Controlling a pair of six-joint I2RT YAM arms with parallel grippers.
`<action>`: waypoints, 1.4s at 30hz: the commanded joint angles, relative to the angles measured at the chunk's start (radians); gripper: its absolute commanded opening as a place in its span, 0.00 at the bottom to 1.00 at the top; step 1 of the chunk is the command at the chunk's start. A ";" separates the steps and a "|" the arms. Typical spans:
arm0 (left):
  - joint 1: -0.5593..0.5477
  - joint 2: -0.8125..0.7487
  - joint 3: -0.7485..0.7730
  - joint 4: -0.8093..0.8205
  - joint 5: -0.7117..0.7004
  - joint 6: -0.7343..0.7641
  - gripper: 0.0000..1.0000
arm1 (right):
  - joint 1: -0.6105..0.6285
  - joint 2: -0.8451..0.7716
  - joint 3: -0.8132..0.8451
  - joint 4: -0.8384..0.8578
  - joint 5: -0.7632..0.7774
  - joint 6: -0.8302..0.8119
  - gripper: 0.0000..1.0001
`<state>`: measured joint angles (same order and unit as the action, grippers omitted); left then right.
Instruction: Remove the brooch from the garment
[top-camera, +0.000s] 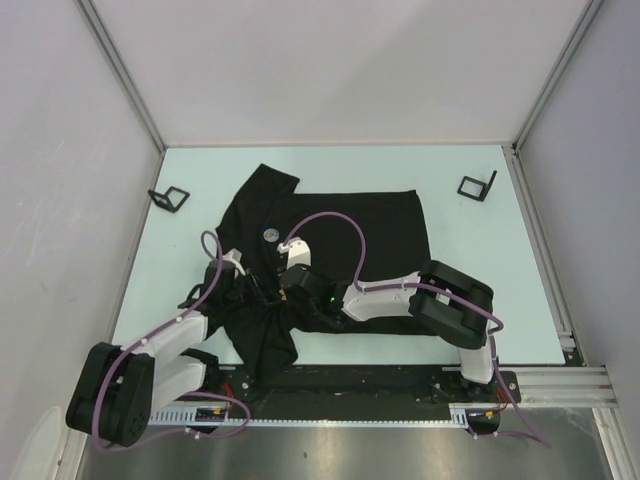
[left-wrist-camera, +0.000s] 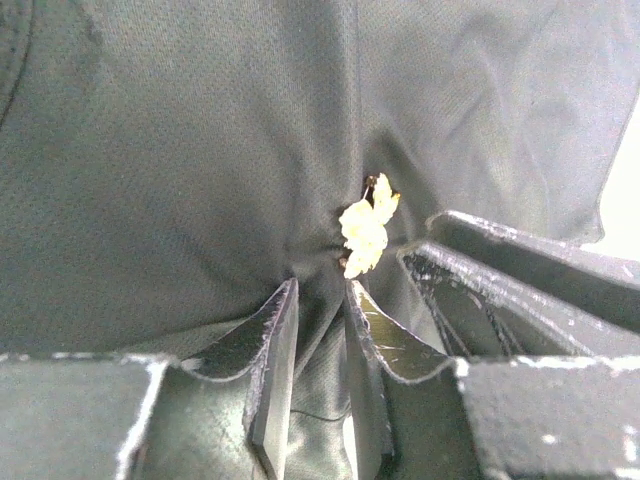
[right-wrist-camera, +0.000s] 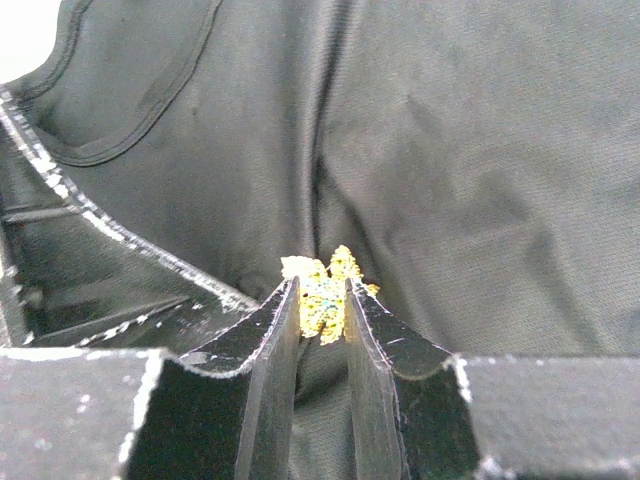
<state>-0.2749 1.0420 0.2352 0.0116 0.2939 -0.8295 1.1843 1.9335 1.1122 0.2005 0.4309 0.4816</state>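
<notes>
R gripper clamped on yellow brooch. L gripper straddles a fold of black T-shirt just below it; can't tell if pinching. T-shirt reaches table's near edge.

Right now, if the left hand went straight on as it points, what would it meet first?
The shirt, bunched right at the left hand fingertips. The brooch sits just beyond, slightly right, though depth is unclear.
</notes>
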 joint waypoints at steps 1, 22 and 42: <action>0.029 0.015 0.009 0.095 0.017 -0.011 0.32 | -0.006 -0.030 -0.005 0.065 -0.023 0.018 0.30; 0.042 0.201 0.013 0.330 0.131 -0.054 0.35 | -0.071 -0.143 -0.158 0.097 0.023 0.052 0.30; 0.028 0.208 0.059 0.286 0.054 0.006 0.00 | -0.083 -0.148 -0.196 0.151 0.003 0.025 0.30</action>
<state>-0.2401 1.2995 0.2615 0.3283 0.4023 -0.8665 1.1046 1.8248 0.9291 0.2916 0.4213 0.5190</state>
